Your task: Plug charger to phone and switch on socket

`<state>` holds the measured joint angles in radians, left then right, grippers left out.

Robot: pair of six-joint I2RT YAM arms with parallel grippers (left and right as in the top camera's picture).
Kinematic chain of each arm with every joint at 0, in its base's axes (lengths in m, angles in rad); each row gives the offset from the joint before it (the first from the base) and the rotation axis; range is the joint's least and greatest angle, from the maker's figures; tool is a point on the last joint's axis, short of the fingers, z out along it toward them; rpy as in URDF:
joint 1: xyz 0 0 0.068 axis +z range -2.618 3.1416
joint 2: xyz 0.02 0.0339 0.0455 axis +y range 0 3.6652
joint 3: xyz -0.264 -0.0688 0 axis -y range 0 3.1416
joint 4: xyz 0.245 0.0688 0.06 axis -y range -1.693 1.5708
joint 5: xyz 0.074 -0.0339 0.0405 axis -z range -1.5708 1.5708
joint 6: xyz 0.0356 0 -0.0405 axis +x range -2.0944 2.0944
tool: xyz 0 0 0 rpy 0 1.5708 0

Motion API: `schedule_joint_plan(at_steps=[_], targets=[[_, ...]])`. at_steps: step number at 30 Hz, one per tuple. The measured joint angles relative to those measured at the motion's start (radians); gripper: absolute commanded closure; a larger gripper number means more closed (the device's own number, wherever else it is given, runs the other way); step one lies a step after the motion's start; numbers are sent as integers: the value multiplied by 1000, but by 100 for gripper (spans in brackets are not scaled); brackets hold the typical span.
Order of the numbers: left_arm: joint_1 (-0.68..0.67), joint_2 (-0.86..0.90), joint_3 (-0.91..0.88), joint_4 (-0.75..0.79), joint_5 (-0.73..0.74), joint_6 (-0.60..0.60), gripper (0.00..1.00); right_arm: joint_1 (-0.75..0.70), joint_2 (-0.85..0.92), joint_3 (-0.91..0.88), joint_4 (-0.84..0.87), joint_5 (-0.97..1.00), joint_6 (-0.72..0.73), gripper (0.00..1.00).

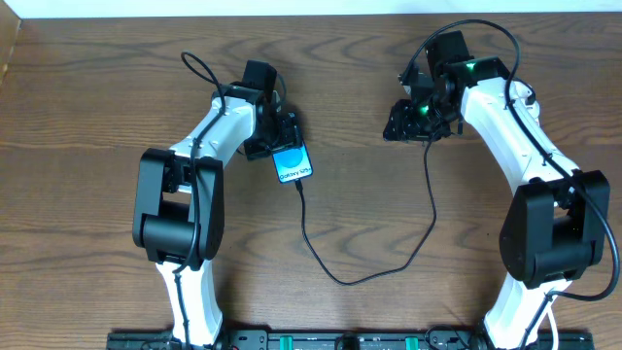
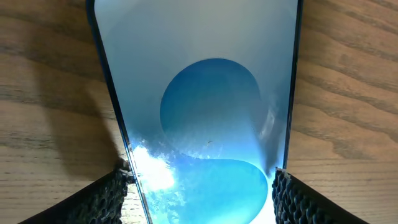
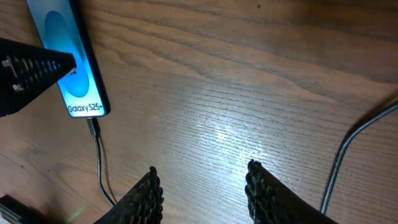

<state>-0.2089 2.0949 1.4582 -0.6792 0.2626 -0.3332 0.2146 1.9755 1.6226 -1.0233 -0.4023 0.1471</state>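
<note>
Nearest you, the charger (image 1: 340,280) sags in a loop at 6 o'clock on the table (image 1: 87,107). Follow one leg up toward 11 o'clock. Its plug tip (image 3: 93,126) meets the text end of the phone (image 1: 292,163) and looks seated.

The phone lies flat just off centre toward 10 o'clock. Its screen is lit blue and its text end points at you. Your left gripper (image 1: 281,146) sits over the phone's far end and hides that end from overhead. In the left wrist view its pads (image 2: 113,196) flank the two long edges, right at them. You cannot tell whether they press or stand clear.

The other cable leg climbs to 2 o'clock and goes under your right gripper (image 3: 205,190). That claw hangs there half spread over bare wood, holding nothing. A dark cable (image 3: 345,155) passes outside one finger without touching it. You cannot tell whether it belongs to the charger. The arm and gripper block whatever lies beneath at 2 o'clock.
</note>
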Motion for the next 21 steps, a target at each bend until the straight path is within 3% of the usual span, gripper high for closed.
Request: schedule_joint_plan(at_steps=[11, 21], targets=[[26, -47, -47, -40, -117, 47, 22, 0, 0, 0, -1, 3, -3, 57], [36, -303, -56, -76, -151, 53, 22, 0, 0, 0, -1, 3, -8, 60]])
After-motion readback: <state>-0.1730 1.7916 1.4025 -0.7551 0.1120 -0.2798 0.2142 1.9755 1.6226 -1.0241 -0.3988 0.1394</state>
